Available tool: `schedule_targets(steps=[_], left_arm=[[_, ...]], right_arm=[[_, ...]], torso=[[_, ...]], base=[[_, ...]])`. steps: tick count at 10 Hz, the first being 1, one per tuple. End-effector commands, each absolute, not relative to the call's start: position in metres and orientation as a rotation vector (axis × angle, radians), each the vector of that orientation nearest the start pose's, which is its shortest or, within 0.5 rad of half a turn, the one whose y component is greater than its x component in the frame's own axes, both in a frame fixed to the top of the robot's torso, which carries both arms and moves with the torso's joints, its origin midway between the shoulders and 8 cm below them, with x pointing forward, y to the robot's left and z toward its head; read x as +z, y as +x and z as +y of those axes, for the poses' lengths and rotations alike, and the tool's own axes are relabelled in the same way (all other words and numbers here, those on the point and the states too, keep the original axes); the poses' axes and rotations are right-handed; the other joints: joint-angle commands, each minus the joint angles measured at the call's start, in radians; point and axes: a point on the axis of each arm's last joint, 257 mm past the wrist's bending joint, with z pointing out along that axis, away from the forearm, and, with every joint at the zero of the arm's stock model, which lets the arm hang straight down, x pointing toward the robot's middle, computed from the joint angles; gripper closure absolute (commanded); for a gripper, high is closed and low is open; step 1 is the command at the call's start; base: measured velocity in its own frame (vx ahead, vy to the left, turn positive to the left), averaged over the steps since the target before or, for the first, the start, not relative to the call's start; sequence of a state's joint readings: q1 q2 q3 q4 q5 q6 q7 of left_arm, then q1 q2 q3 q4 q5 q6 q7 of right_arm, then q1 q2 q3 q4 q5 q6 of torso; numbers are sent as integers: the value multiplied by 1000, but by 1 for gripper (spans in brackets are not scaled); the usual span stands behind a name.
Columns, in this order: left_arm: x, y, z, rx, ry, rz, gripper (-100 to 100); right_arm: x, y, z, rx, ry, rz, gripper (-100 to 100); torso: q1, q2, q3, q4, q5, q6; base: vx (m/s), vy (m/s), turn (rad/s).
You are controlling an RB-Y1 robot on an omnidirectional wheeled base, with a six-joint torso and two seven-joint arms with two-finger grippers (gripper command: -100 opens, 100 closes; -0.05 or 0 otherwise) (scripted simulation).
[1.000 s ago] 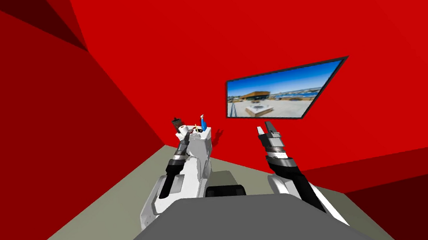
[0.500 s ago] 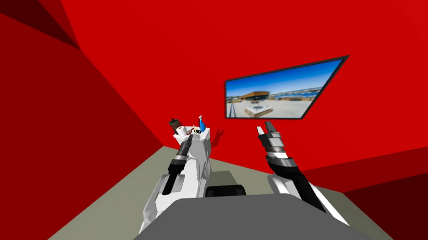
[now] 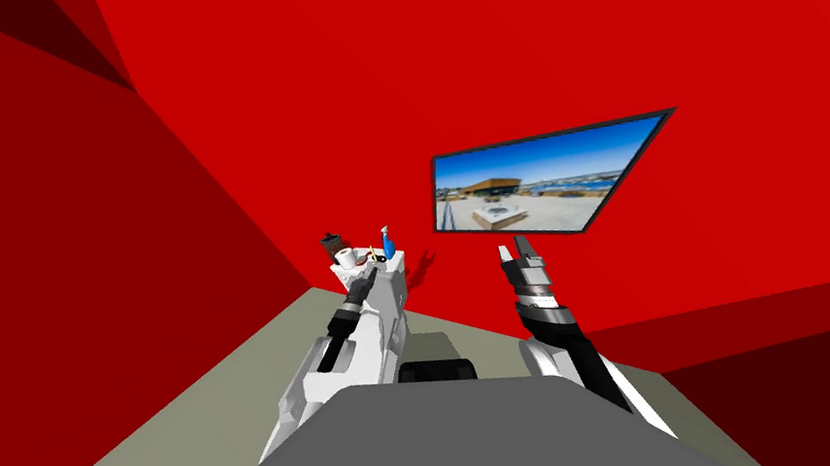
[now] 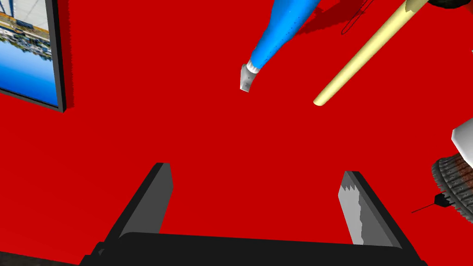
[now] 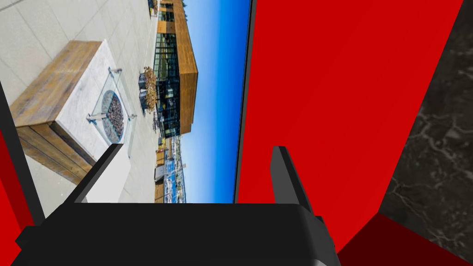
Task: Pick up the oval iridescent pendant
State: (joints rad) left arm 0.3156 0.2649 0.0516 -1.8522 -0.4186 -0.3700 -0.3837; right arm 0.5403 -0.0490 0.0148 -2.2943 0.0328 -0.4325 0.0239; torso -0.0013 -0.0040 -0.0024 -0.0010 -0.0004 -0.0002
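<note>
Left pincer [image 4: 255, 171]: wide, empty, at the cluttered white surface [image 3: 394, 286] by the far wall. Pendant not distinguishable among blue bottle [image 4: 281, 27] and cream stick [image 4: 365, 51]; pitch the wrist down to locate it before closing. Right pincer [image 5: 197, 148]: wide, idle, to the right.

You are in a room of a home. Bright red walls [image 3: 479, 42] meet a plain grey-green floor [image 3: 180, 418]. A dark-framed picture [image 3: 544, 181] of a sunny terrace hangs on the far wall, to the right. Left of it, a small white stand [image 3: 394, 281] against the wall carries household clutter, a blue bottle [image 3: 388, 246] among it.
</note>
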Motion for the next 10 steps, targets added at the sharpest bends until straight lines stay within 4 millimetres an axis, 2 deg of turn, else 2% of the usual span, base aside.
schedule_targets(steps=[1, 10], left_arm=[[-160, 447, 284, -476, -150, 1342, -100], [-234, 463, 318, -206, 68, 1522, -100]], right_arm=[[4, 351, -272, 1240, 666, 740, 0], [4, 351, -272, 1240, 666, 740, 0]], torso=[[0, 0, 0, 0, 0, 0], [0, 1, 1, 0, 0, 0]], base=[[41, -15, -36], [44, -17, -33]])
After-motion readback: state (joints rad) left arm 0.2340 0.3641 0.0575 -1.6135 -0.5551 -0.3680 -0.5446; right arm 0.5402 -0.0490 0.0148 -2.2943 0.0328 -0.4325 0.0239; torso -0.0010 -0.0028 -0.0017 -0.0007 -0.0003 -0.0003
